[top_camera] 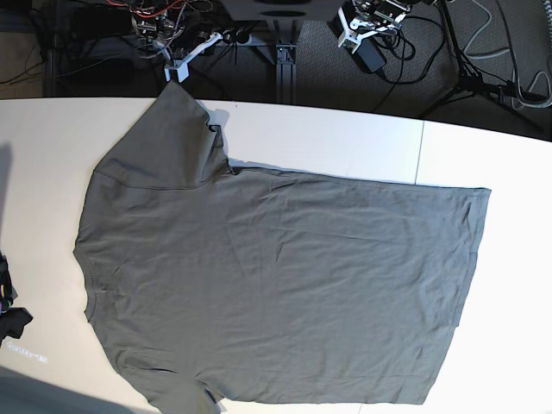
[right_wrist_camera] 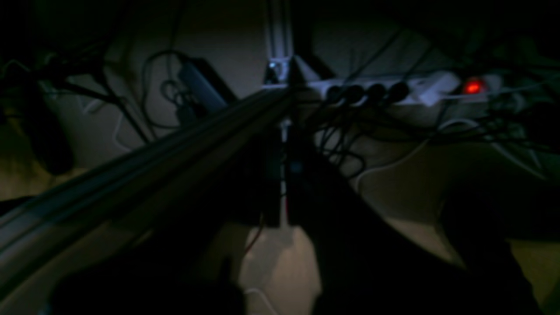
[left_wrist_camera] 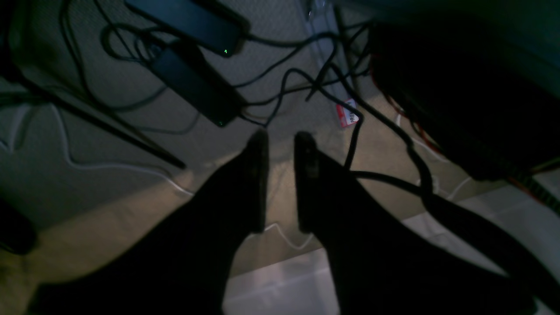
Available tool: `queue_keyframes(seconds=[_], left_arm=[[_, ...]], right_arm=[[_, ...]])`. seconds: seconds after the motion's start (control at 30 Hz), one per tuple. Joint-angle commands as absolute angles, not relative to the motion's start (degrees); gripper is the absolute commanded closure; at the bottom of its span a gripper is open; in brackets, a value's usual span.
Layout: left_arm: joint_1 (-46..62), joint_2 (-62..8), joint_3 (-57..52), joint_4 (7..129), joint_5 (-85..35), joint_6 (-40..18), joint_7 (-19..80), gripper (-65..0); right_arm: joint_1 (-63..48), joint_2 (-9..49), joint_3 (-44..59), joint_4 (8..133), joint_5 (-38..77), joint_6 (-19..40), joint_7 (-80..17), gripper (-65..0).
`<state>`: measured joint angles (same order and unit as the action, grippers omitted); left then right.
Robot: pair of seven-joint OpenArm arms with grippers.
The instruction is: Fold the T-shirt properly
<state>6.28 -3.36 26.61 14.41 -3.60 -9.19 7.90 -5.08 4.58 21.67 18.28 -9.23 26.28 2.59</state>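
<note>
The dark grey-olive T-shirt [top_camera: 276, 285] lies spread flat on the white table [top_camera: 509, 345], collar side to the left, hem to the right and one sleeve at the upper left. It does not show in either wrist view. My left gripper [top_camera: 355, 26] hangs beyond the table's far edge, away from the shirt. In the left wrist view it [left_wrist_camera: 281, 138] is empty, its fingers a narrow gap apart over the floor. My right gripper [top_camera: 177, 65] is just past the far edge near the upper sleeve. In the right wrist view it [right_wrist_camera: 284, 144] is shut and empty.
Cables and power bricks [left_wrist_camera: 197, 87] lie on the floor behind the table, with a power strip [right_wrist_camera: 393, 89] and an aluminium rail [right_wrist_camera: 131, 162]. A dark object [top_camera: 10, 302] sits at the table's left edge. A tripod [top_camera: 474, 78] stands at the back right.
</note>
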Motion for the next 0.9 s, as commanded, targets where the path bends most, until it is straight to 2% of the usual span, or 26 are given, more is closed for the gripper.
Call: queue_keyframes(seconds=[0.0, 0.23, 0.47, 0.57, 0.63, 0.87], left_arm=[[7.22, -3.75, 26.65, 16.10, -3.14, -8.49, 7.94, -14.0], [14.76, -7.11, 26.65, 29.74, -3.16, -10.11, 7.70, -14.0], [24.93, -10.85, 21.96, 46.48, -3.16, -10.11, 10.07, -14.0], [30.46, -12.97, 18.44, 56.01, -3.16, -10.96, 11.92, -14.0], [34.39, -14.70, 16.29, 63.07, -3.18, -13.54, 11.86, -14.0], [46.39, -19.33, 9.69, 87.15, -8.03, -17.43, 12.03, -14.0]], right_arm=[[-6.26, 5.04, 21.63, 19.44, -8.99, 24.03, 2.98, -3.5], [-14.79, 6.92, 21.19, 28.08, -8.45, 26.98, 2.96, -3.5], [-24.71, 11.25, 12.86, 37.85, 1.83, 30.30, 2.24, -3.5], [-30.70, 13.89, 8.64, 45.74, 9.28, 31.24, -1.56, -3.5], [-34.65, 15.81, 7.03, 51.81, 13.87, 31.22, -3.53, -3.5], [-45.78, 23.38, 6.50, 72.82, 23.46, 31.29, -4.16, -3.5]])
